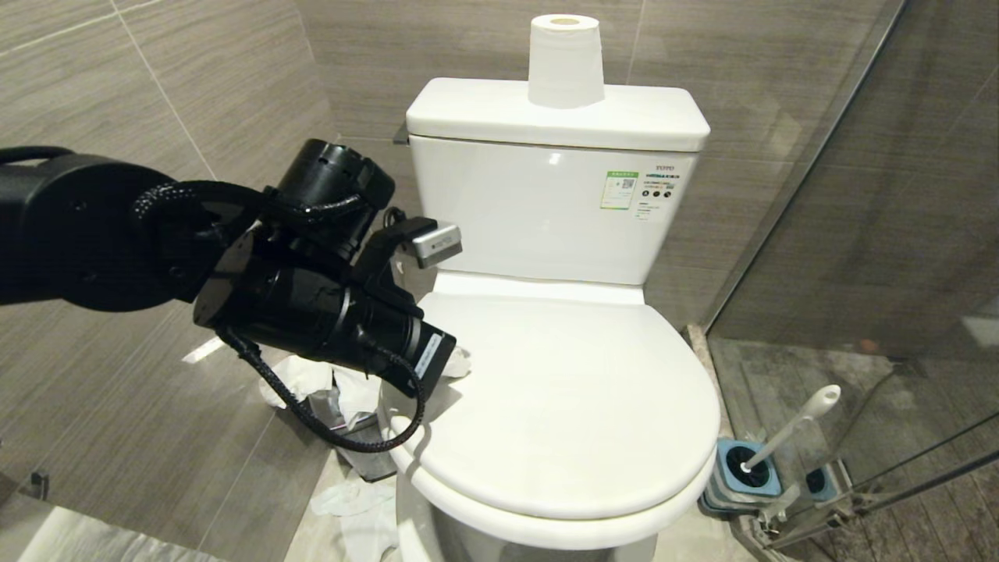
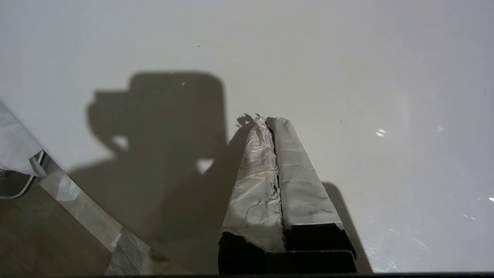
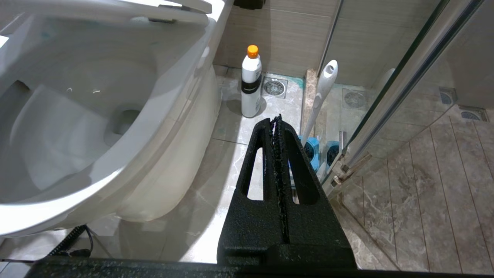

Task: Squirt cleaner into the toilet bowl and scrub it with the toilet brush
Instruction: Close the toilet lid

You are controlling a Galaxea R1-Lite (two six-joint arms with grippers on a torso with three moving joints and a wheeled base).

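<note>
The white toilet's lid (image 1: 577, 390) is not shut over the bowl, so the basin of the toilet bowl is in view; its outer ceramic side (image 3: 77, 116) shows too. My left arm (image 1: 312, 304) reaches over the lid's left edge. The left gripper (image 2: 266, 119), its fingers wrapped in pale tape, hovers just above the lid, shut and holding nothing. The toilet brush (image 1: 792, 425) (image 3: 322, 92) stands in its blue-grey holder (image 1: 741, 472) on the floor to the right of the toilet. My right gripper (image 3: 276, 119) hangs low beside the toilet, shut and empty. No cleaner liquid shows.
A white bottle with an orange cap (image 3: 251, 83) stands on the floor by the wall behind the brush. A steel bin (image 1: 343, 425) stuffed with tissues sits left of the toilet. A paper roll (image 1: 566, 62) rests on the tank. A glass shower door (image 1: 858, 234) bounds the right.
</note>
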